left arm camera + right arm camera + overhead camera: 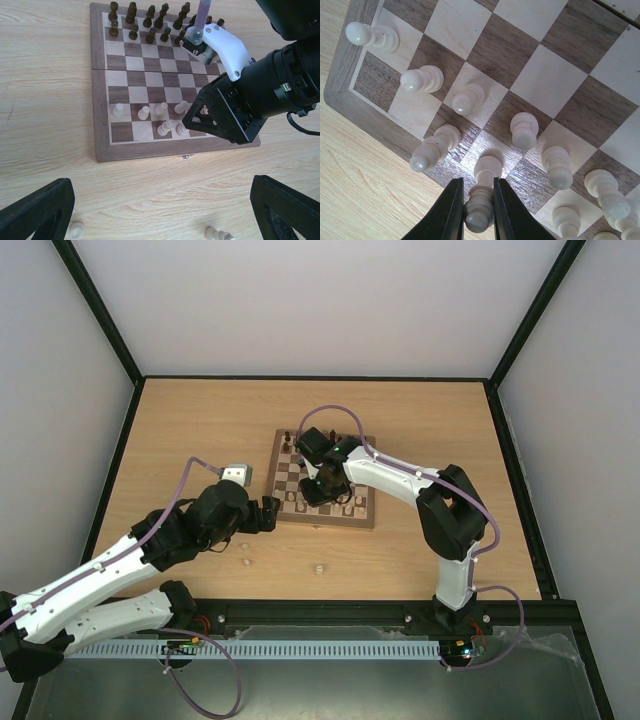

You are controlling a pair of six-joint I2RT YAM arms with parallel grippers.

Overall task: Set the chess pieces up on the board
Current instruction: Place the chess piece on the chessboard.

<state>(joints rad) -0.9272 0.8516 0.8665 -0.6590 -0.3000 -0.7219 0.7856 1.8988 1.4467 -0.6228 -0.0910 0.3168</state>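
The board lies mid-table, with several pale chess pieces on its near rows. My right gripper is over the near edge, shut on the neck of a pale piece. That piece stands upright, its base on a light square of the nearest row. Beside it a pale piece stands on a dark square of that row. My left gripper hovers wide open over the bare table just in front of the board, holding nothing. Two loose pale pieces lie on the table between its fingers.
Dark brown pieces fill the board's far rows. The right arm reaches across the board from the right. Black frame rails border the tabletop.
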